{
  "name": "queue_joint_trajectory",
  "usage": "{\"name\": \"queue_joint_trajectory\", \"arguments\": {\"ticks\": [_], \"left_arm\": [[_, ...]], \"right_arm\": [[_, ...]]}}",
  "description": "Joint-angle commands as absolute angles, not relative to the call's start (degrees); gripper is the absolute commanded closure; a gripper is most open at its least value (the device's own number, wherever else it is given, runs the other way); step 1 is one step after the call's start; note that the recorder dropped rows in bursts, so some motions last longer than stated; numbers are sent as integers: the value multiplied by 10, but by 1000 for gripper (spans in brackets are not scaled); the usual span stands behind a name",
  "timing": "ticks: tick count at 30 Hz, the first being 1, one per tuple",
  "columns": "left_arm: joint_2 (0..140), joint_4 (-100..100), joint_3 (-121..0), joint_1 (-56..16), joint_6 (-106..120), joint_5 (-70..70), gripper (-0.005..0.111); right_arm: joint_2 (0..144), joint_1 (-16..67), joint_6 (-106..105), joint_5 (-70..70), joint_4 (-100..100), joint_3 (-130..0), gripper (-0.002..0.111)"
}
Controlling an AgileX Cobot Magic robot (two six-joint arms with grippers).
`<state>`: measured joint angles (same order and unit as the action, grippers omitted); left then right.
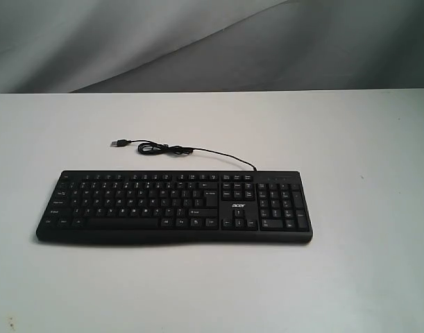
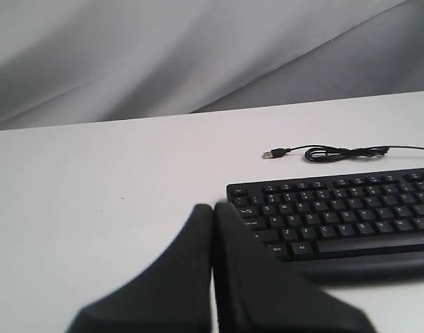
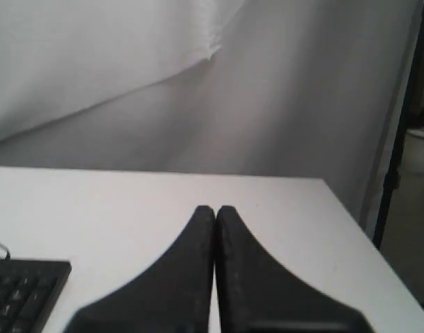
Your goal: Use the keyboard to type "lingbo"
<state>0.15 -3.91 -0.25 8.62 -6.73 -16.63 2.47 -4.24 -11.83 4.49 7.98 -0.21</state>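
On the white tabletop (image 1: 212, 291), centre: wide flat black plastic keyboard (image 1: 173, 207) with white key legends, lying flat, long side across the exterior view, number pad at that view's right end.
Legends: too small and blurred to read in the exterior view; only a small "acer" mark (image 1: 238, 206) above the arrow keys barely legible.
Thin black cable (image 1: 218, 156): leaves the keyboard's far edge, runs into a loose coil, ends in a silver USB plug (image 1: 119, 143) lying free on the table behind the keyboard.
Left gripper (image 2: 212, 207): black fingers pressed together, nothing between them; tips near the keyboard's left end, height over the table impossible to judge; lower part cut off by the frame; seen in its wrist view only.
Right gripper (image 3: 216, 209): fingers likewise closed and empty, over bare table off the keyboard's right end; only one keyboard corner inside that wrist view, the rest cut off.
Behind the table: grey draped cloth (image 1: 198, 41).
Edge of right wrist view: dark upright pole (image 3: 399, 139) and something pale beside it, too blurred to identify.
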Motion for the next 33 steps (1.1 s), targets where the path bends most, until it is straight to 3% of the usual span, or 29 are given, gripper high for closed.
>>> {"name": "queue_joint_trajectory", "arguments": {"ticks": [1,19,33], "left_arm": [[0,-34,0,87,-70,-164,106],[0,-34,0,87,-70,-164,106],[0,-34,0,87,-70,-164,106]], "right_arm": [[23,-46,-117,-25,81,0,108],[23,-46,-33,-159,83,0,108],[46,-46,-59,77,79,-199,108]]}}
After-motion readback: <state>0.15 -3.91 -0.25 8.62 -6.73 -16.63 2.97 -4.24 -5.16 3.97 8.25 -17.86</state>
